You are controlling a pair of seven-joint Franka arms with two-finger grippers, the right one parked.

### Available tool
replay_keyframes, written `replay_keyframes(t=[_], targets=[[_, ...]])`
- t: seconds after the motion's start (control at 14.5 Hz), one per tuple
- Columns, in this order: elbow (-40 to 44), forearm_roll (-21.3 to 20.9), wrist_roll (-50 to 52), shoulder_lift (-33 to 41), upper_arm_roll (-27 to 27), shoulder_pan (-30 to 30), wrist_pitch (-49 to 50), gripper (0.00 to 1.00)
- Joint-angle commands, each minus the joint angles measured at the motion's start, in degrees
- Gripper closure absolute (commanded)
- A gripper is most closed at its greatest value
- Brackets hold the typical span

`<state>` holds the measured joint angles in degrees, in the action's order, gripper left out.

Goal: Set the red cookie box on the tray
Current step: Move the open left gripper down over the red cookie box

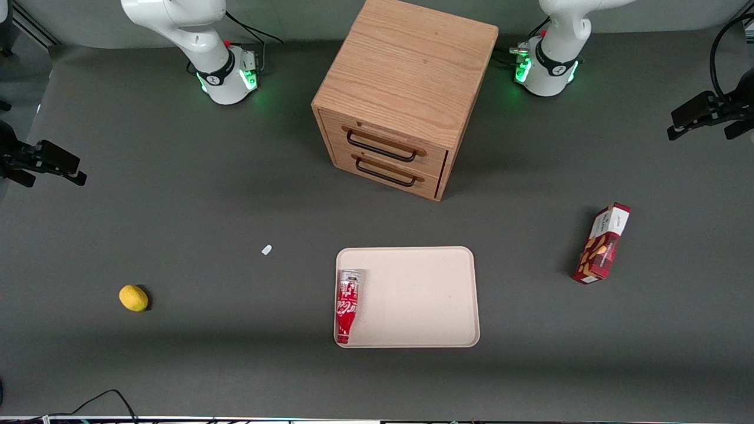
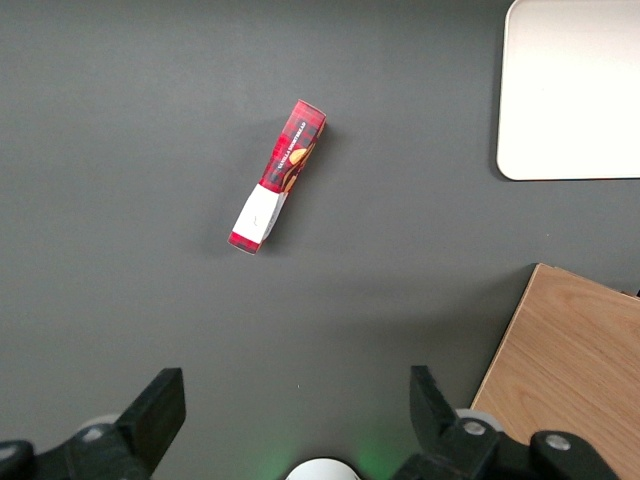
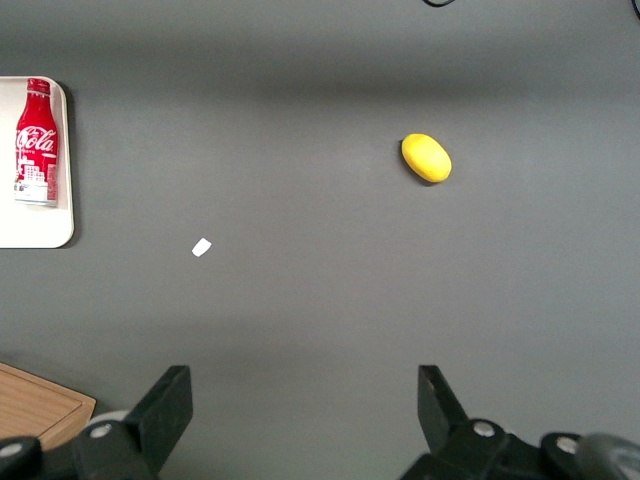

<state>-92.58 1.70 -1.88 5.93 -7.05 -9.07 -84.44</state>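
The red cookie box (image 1: 602,243) lies on the dark table toward the working arm's end, apart from the tray; its white end panel points toward the arm bases. The beige tray (image 1: 424,294) lies in front of the drawer cabinet, nearer the front camera. The left wrist view shows the box (image 2: 278,176) and a corner of the tray (image 2: 575,90). My left gripper (image 2: 297,410) is open and empty, held high above the table, well clear of the box. The gripper shows at the right edge of the front view.
A red Coca-Cola bottle (image 1: 347,306) lies on the tray along its edge toward the parked arm. A wooden two-drawer cabinet (image 1: 400,100) stands between the arm bases. A yellow lemon (image 1: 134,298) and a small white scrap (image 1: 267,249) lie toward the parked arm's end.
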Motion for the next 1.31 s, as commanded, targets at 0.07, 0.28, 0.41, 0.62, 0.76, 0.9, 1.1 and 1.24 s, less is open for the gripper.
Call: replay_keyframes(t=[0.07,0.28,0.41,0.62,0.76,0.9,1.1,1.24], targets=[[0.55,-0.56,0.03,-0.12,-0.69,-0.60,0.16,0.00],[0.12,-0.64,0.30,-0.83,-0.69,-0.51,-2.65,0.00],[-2.07,-0.73,-0.49,-1.27,-0.69,-0.60,-3.35,0.00],[-3.92,-2.56,-3.03,-3.98,-0.69,-0.60,-5.63,0.00],[-5.76,-5.90,-7.94,-6.97,-0.69,-0.51,-10.19,0.00],[-10.32,-7.58,-13.30,-8.91,-0.60,-0.60,-17.82,0.00],[-15.43,-7.85,-14.12,-11.54,-0.42,-0.60,-25.75,0.00],[-16.75,-7.85,-14.12,-14.61,-0.25,-0.60,-30.23,0.00]])
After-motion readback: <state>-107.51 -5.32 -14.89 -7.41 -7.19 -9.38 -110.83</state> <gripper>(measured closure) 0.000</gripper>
